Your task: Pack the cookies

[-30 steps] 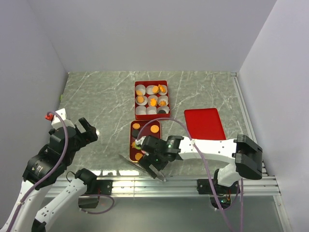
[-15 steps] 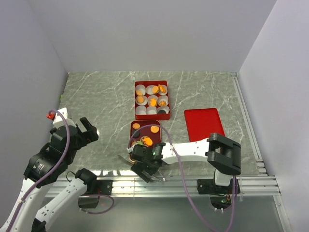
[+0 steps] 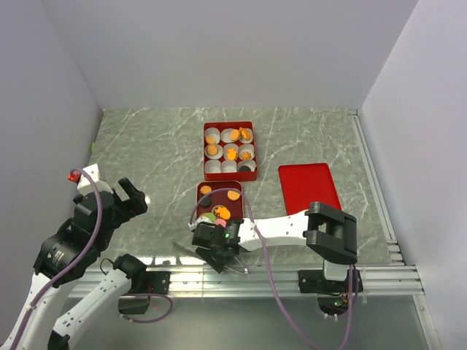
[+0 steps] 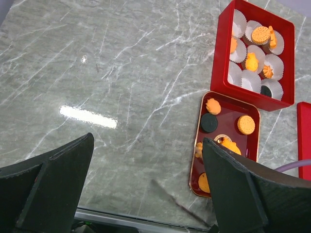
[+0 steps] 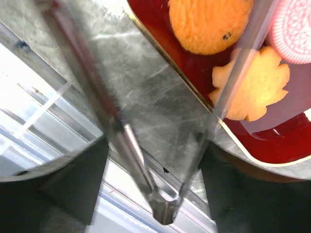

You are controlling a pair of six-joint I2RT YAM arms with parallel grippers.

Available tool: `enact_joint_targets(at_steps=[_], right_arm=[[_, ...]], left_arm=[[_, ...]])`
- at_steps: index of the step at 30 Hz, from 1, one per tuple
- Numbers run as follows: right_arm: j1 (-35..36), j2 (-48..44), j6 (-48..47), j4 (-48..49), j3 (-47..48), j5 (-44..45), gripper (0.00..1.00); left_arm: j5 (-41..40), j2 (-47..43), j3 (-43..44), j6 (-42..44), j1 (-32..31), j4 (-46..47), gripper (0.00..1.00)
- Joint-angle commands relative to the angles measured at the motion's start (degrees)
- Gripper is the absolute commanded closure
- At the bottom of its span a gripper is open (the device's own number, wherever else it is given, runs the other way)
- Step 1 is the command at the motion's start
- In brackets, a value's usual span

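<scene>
The cookies lie on a small dark red tray (image 3: 202, 191): an orange round one (image 4: 246, 124), a dark one (image 4: 209, 122), a flower-shaped one (image 5: 252, 87) and a pink one (image 5: 294, 31). More orange cookies sit in white paper cups in a red box (image 3: 206, 149). My right gripper (image 3: 217, 244) is at the tray's near left corner, closing on metal tongs (image 5: 165, 213). The tongs' arms are spread, and one arm lies over the flower cookie. My left gripper (image 3: 132, 197) is open and empty, high above the table on the left.
A flat red lid (image 3: 309, 186) lies to the right of the tray. The metal rail at the table's near edge (image 3: 292, 273) runs just below the tongs. Grey walls close in the left, back and right.
My right gripper has moved slightly left and down to the tongs, at the tray's near left corner, uncovering more cookies on the tray. The left arm has barely moved.
</scene>
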Motion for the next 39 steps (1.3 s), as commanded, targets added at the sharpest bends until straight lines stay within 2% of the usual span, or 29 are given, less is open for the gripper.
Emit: enact_joint_targets(at_steps=[1, 3, 11, 20, 24, 33, 39], right_arm=[[-0.17, 2.78, 0.75, 0.17, 0.55, 6.32, 0.3], [-0.17, 2.6, 0.32, -0.88, 1.07, 6.59, 0.37], [-0.17, -3.27, -0.3, -8.69, 4.23, 7.9, 0.44], [-1.31, -13.3, 0.14, -25.03, 17.24, 12.48, 0.4], [-4.81, -15.94, 0.05, -29.27, 21.11, 11.6, 0.36], [-12.65, -18.58, -1.88, -33.76, 22.35, 7.74, 0.34], [-15.46, -19.37, -1.53, -32.97, 18.49, 3.61, 0.34]], left_arm=[[-1.05, -1.22, 1.11, -0.5, -0.12, 0.33, 0.01], [-1.23, -1.4, 1.2, -0.67, -0.12, 0.15, 0.01], [-1.49, -1.93, 1.2, -0.85, -0.21, 0.06, 0.01], [-1.67, -2.46, 1.29, -0.85, -0.12, 0.15, 0.0], [-1.58, -2.45, 1.29, -0.85, -0.21, 0.06, 0.01], [-2.54, -3.95, 1.46, -1.64, -0.21, -0.47, 0.0], [-2.54, -4.12, 1.46, -1.64, -0.21, -0.47, 0.01]])
